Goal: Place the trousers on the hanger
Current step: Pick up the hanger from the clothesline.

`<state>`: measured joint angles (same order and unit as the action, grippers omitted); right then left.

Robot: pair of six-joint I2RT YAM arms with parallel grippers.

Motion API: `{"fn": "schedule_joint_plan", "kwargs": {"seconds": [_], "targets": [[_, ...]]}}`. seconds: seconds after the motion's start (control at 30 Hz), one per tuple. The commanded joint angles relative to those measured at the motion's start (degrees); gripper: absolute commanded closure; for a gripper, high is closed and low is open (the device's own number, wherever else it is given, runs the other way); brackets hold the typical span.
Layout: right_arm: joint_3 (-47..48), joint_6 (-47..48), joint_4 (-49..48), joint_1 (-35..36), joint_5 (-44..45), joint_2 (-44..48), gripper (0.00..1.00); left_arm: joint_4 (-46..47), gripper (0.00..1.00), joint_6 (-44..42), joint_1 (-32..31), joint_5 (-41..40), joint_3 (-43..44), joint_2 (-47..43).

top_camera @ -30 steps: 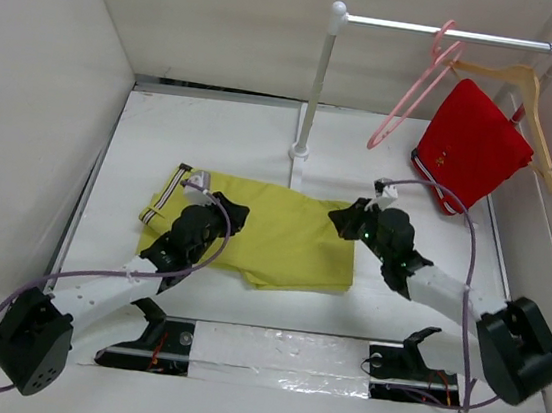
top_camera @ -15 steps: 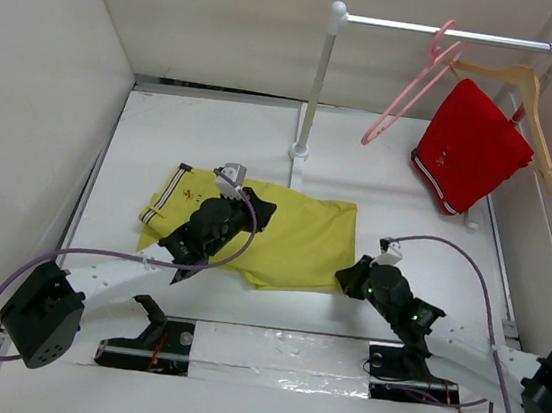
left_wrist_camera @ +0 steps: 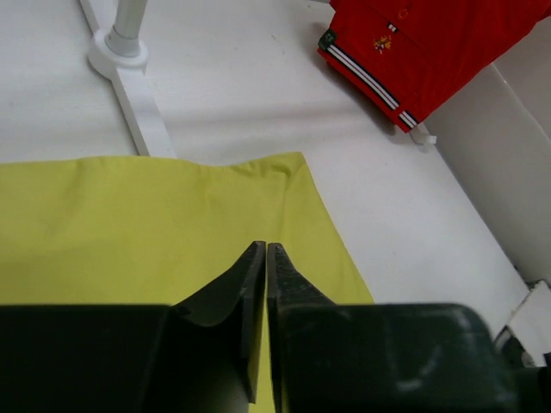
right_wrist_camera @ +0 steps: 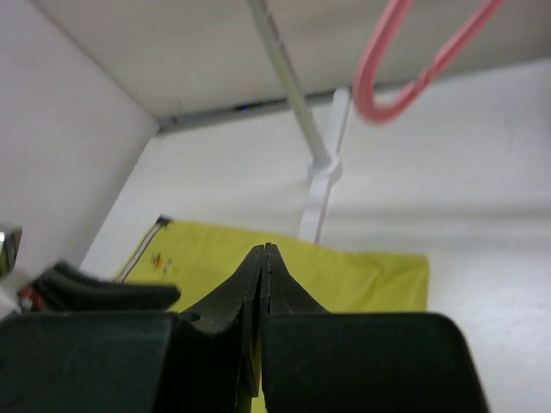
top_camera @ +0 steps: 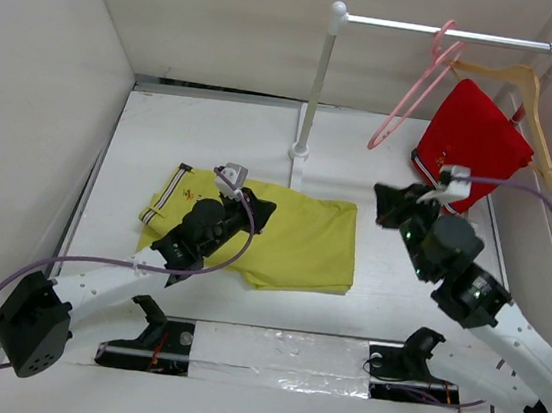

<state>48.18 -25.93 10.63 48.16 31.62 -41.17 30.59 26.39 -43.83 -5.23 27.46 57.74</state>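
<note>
Now your right gripper [top_camera: 386,198], pinched closed and empty, has swung up toward the pink hanger [top_camera: 412,95] at its 12 o'clock. Trousers [top_camera: 303,235]: lying flat, its 9 o'clock. Left gripper [left_wrist_camera: 261,249]: closed, empty, over them. Hanging not begun.

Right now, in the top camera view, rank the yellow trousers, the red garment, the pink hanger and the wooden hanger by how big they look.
1. The yellow trousers, largest.
2. The red garment.
3. The pink hanger and the wooden hanger: both thin and about alike, so I won't rank them.
</note>
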Motion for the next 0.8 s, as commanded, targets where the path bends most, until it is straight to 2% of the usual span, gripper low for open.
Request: {"fn": "schedule_joint_plan", "kwargs": {"seconds": [0.0, 0.07, 0.1, 0.13, 0.23, 0.3, 0.37, 0.47, 0.6, 0.63, 0.7, 0.73, 0.77], "targets": [[12.06, 13.08, 0.53, -3.94, 6.0, -7.4, 1.0, 1.23, 1.0, -1.25, -0.2, -1.7, 0.49, -1.92], [16.66, 14.77, 0.35, -8.42, 6.44, -11.46, 0.98, 0.44, 1.0, -1.26, -0.2, -1.62, 1.18, -1.49], [21.38, 14.86, 0.96, -10.26, 6.79, -13.74, 0.75, 0.18, 1.0, -1.26, -0.2, -1.27, 1.36, -1.22], [23.77, 15.03, 2.62, -12.28, 5.31, -18.11, 0.6, 0.0, 1.0, -1.34, -0.2, -1.1, 1.45, -0.96], [31.15, 15.65, 3.95, -19.05, -0.21, -26.03, 0.26, -0.09, 1.0, -1.52, -0.2, -0.57, 1.63, -0.61], [34.16, 15.91, 4.04, -22.14, -3.48, -29.65, 0.17, -0.27, 0.98, -1.43, -0.2, -0.04, 1.8, -0.43], [38.9, 16.26, 4.92, -22.76, -5.77, -35.0, 0.14, -0.18, 0.96, -1.43, -0.2, 0.4, 1.89, -0.34], [45.13, 16.62, 7.9, -24.07, -3.49, -42.29, 0.14, -0.44, 0.95, -1.43, -0.2, 0.4, 2.24, 0.36], [47.35, 16.27, 7.91, -25.4, -4.72, -46.89, 0.15, -0.53, 0.95, -1.43, -0.2, 1.28, 2.51, 1.06], [47.44, 15.92, 7.82, -26.01, -4.55, -47.25, 0.21, -0.44, 0.94, -1.43, -0.2, 1.37, 2.51, 1.32], [46.31, 15.56, 7.82, -26.01, -4.2, -47.17, 0.27, -0.53, 0.94, -1.34, -0.2, 1.8, 2.77, 1.59], [45.34, 15.21, 6.87, -26.01, -3.85, -46.64, 0.36, -0.53, 0.94, -1.34, -0.2, 1.89, 2.86, 1.68], [44.11, 15.12, 6.16, -26.54, -3.93, -46.03, 0.4, -0.44, 0.94, -1.26, -0.2, 1.98, 2.77, 1.68]]}}
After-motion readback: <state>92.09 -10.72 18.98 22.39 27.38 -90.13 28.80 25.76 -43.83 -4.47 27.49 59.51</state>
